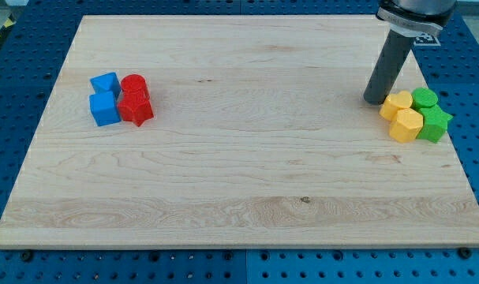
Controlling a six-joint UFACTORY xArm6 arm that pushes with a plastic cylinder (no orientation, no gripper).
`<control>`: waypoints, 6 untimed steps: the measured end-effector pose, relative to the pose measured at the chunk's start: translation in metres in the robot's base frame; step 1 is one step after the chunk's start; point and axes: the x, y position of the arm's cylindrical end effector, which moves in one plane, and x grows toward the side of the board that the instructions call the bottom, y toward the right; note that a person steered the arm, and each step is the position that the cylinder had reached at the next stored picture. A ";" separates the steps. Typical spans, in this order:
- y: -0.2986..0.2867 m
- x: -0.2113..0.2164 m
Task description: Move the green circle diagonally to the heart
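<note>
- my tip on counter, far right, just left of yellow heart; no pincer on this rod, state cannot tell
- green circle far right, touching yellow heart
- yellow hexagon, green star just nearer
- far left cluster: two blue blocks, red cylinder, red star

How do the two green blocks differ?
The green circle is round; the green star has points. The green circle lies nearer the view's top, closer to my tip; the green star sits below it, at the board's right edge. Both touch yellow blocks.
</note>
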 end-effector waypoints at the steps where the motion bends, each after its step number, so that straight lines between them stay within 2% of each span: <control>1: 0.000 0.000; 3: 0.017 -0.054; 4: 0.058 -0.055; 5: 0.111 -0.036; 6: 0.141 0.013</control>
